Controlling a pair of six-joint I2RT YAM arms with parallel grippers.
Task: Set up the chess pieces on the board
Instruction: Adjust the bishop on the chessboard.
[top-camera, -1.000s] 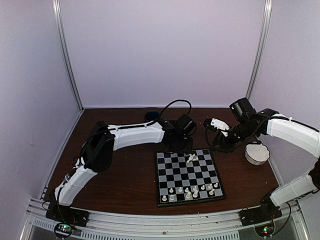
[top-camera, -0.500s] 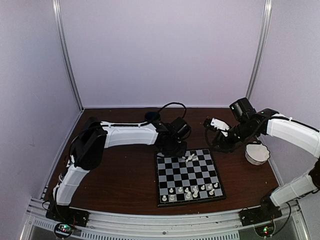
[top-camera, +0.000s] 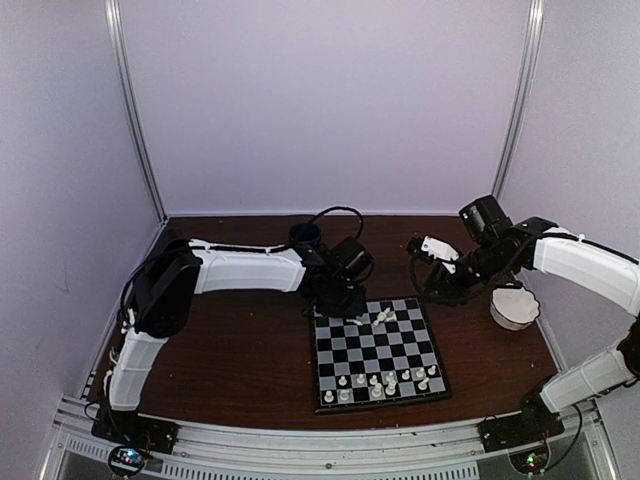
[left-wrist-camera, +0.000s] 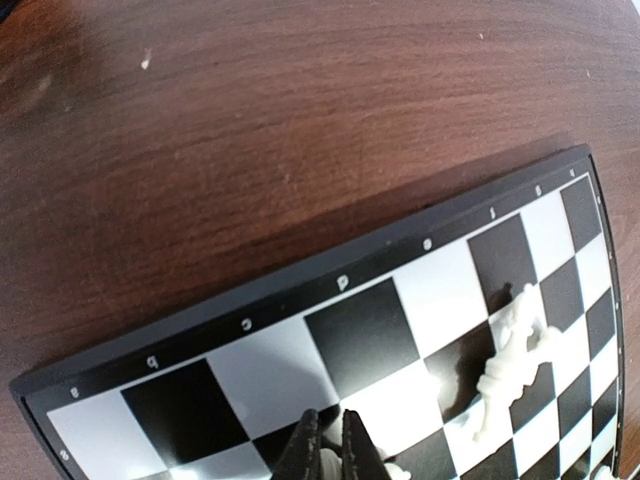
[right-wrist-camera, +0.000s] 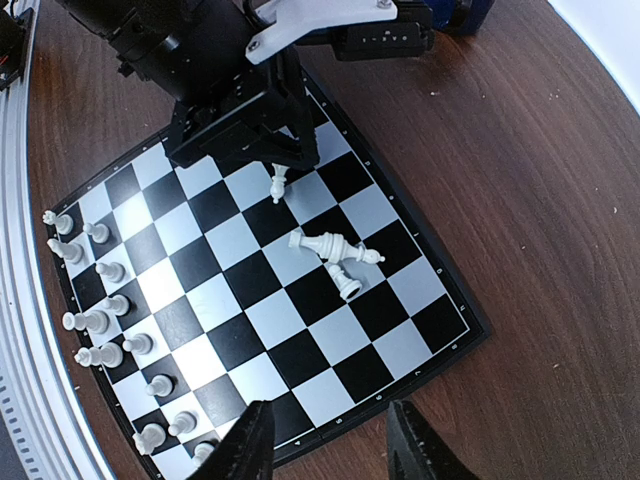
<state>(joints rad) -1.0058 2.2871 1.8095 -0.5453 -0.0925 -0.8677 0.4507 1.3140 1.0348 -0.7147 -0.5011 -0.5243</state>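
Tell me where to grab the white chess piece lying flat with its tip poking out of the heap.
I'd take the toppled white plastic chess piece by its slim middle, from straight above, closing across its length: it lies flat, and other fallen pieces crowd its base end.
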